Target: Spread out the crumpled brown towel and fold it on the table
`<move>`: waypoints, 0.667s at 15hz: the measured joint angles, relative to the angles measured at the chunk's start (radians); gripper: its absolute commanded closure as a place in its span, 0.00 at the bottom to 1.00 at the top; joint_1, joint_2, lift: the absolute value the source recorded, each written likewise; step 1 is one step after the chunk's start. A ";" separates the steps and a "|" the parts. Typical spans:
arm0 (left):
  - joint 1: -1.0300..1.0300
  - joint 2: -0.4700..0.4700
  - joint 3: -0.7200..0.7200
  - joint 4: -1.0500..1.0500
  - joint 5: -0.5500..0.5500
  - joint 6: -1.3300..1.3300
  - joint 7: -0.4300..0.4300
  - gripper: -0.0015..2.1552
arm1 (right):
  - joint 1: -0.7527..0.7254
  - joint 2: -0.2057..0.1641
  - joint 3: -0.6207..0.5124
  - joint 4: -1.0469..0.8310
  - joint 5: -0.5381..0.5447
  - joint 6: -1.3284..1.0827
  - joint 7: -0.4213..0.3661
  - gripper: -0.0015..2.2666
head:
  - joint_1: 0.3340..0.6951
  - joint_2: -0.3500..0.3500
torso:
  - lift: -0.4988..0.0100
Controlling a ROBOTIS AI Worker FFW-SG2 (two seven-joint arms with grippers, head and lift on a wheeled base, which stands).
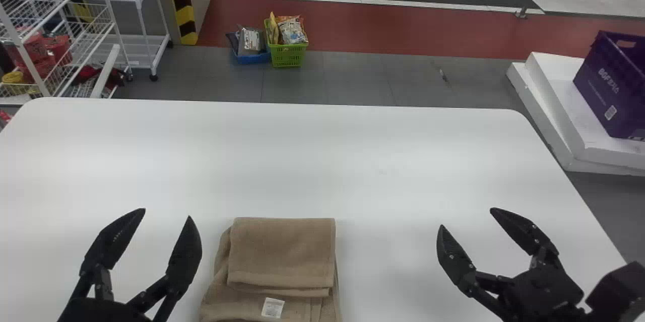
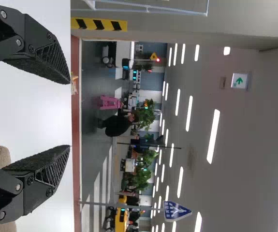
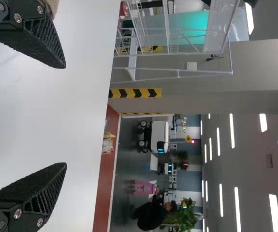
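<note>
Left gripper and right gripper gape wide alongside, likely sparing the folded towel toward the table's near edge.

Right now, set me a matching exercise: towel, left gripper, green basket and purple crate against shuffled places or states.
1. Brown towel
2. Left gripper
3. Green basket
4. Purple crate

A. On the floor beyond the table
B. Fingers apart, holding nothing
C. On a white platform, off to the right
D. Folded in layers, white tag showing

Pairs: 1-D, 2-B, 3-A, 4-C
</note>
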 measured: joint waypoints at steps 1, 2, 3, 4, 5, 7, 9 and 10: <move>-0.002 0.002 -0.001 0.000 -0.003 0.013 0.003 0.06 | -0.001 0.000 0.001 0.000 0.007 -0.006 -0.005 0.04 | 1.00 0.33 | 0.73; -0.004 0.004 -0.002 -0.001 -0.005 0.027 0.004 0.06 | -0.002 0.000 0.003 -0.001 0.014 -0.014 -0.007 0.04 | 1.00 0.33 | 0.73; -0.004 0.006 -0.002 -0.003 -0.005 0.036 0.003 0.06 | -0.002 0.000 0.005 -0.002 0.018 -0.019 -0.007 0.04 | 1.00 0.33 | 0.73; -0.006 0.009 -0.001 -0.005 -0.004 0.049 0.000 0.06 | -0.002 0.000 0.007 -0.003 0.023 -0.022 -0.007 0.04 | 1.00 0.34 | 0.73; -0.009 0.014 0.000 -0.008 -0.002 0.081 -0.003 0.06 | -0.002 0.000 0.009 -0.004 0.029 -0.025 -0.007 0.04 | 1.00 0.34 | 0.73; -0.016 0.019 0.003 -0.011 -0.001 0.121 -0.002 0.06 | -0.002 0.000 0.015 -0.005 0.046 -0.033 -0.007 0.04 | 1.00 0.35 | 0.73; -0.022 0.022 0.005 -0.013 -0.001 0.154 -0.008 0.06 | 0.001 0.000 0.022 -0.008 0.062 -0.039 -0.006 0.04 | 1.00 0.36 | 0.73; -0.023 0.022 0.006 -0.014 0.001 0.163 -0.015 0.06 | 0.002 0.000 0.028 -0.010 0.070 -0.043 -0.005 0.04 | 1.00 0.37 | 0.73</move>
